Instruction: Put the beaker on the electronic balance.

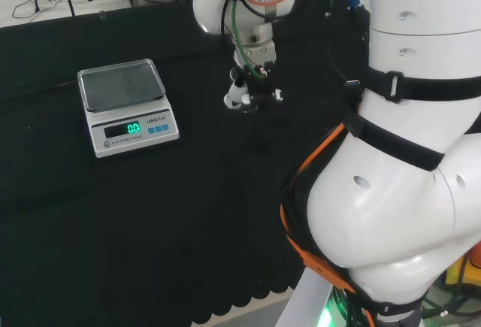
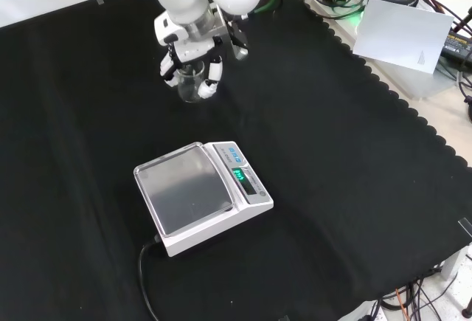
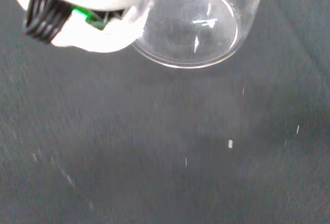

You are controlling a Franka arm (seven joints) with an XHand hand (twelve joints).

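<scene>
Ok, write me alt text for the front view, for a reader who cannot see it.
A robot hand reaching in from the top of the view has its fingers curled round a clear beaker above a black cloth. Nearer the camera sits an electronic balance with a bare weighing pan and a lit green display, its cable trailing toward the bottom edge.

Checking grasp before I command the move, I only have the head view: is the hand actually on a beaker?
Observer: Yes. In the front view the black and white hand has its fingers curled round a clear glass beaker.
Operator: Anything inside it?
Observer: The wrist view looks at the beaker's round base against the black cloth; it looks empty.
Operator: Balance pan free?
Observer: In the front view the white electronic balance's grey pan has nothing on it.
</scene>
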